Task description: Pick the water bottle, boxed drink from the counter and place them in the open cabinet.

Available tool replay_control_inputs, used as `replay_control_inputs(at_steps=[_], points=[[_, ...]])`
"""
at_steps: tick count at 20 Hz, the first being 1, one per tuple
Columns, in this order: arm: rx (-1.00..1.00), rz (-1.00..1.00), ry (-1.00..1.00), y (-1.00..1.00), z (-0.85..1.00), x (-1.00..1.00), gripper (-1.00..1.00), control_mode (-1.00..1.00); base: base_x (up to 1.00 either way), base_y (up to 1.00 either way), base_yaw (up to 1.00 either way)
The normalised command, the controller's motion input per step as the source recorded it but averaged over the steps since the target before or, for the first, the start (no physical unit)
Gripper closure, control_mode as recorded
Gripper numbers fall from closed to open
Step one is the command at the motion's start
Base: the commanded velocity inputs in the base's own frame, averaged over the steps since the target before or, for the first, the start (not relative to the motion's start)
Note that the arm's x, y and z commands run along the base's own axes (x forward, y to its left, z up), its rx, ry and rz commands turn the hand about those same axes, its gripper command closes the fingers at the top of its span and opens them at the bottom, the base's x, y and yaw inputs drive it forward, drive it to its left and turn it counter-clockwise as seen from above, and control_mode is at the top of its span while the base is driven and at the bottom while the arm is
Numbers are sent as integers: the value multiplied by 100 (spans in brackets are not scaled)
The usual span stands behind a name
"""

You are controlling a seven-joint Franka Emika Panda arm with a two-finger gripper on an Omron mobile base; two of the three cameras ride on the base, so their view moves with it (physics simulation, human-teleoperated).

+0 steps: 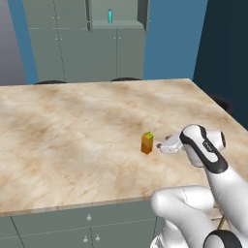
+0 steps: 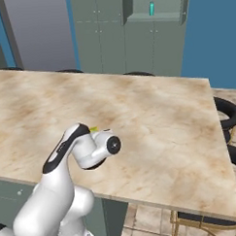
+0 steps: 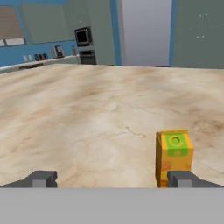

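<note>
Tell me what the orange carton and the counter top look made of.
Boxed drink: looks like printed card, matte, with flat faces, sharp edges and some green at the flat top. Counter: looks like polished marbled stone, beige with brown veining. Being rendered, both are guesses.

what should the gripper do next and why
Probably slide sideways until the boxed drink is centred between its fingers. In the hand view the open gripper is level with the carton on the counter, but the carton stands in line with one fingertip. The water bottle already stands in the open cabinet.
</note>
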Motion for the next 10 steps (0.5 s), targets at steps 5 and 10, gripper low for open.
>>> replay_control_inputs(at_steps=[5,10], points=[[0,-8,0,10,-20,13,-100,-100,0,0,0],[0,-7,0,9,-26,22,-100,-100,0,0,0]])
